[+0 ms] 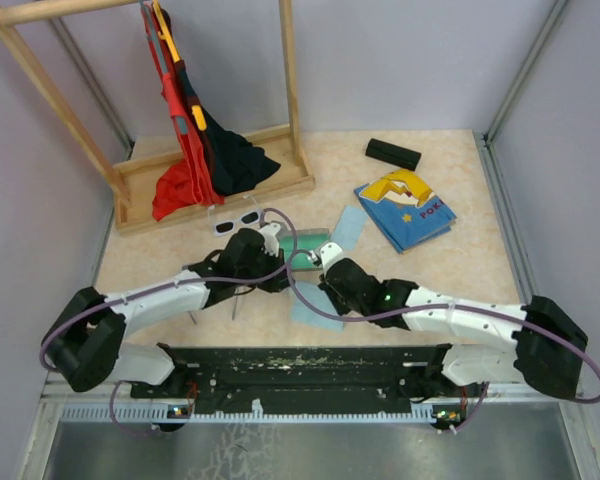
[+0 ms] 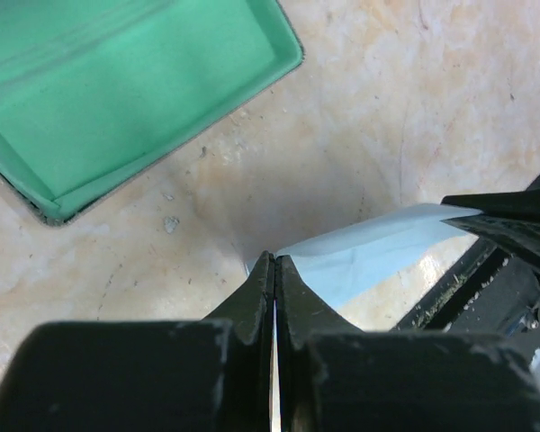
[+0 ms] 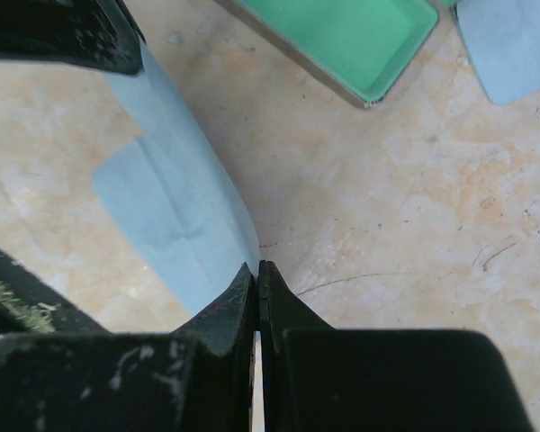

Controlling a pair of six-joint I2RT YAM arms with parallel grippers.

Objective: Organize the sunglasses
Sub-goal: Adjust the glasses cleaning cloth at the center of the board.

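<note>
Light-blue cloth (image 3: 180,207) is clenched at its two ends by my left gripper (image 2: 275,261) and my right gripper (image 3: 257,267), while the white sunglasses (image 1: 237,221) lie crosswise on the worktop (image 1: 450,270) just beyond the left arm, which is nearer.

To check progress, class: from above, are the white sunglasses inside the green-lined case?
No, the white sunglasses lie on the table by the wooden rack, outside the case.

Table (image 1: 460,270) holds sunglasses (image 1: 238,220), book (image 1: 405,210), case (image 1: 393,153) (cloths (image 1: 347,228) too).
</note>
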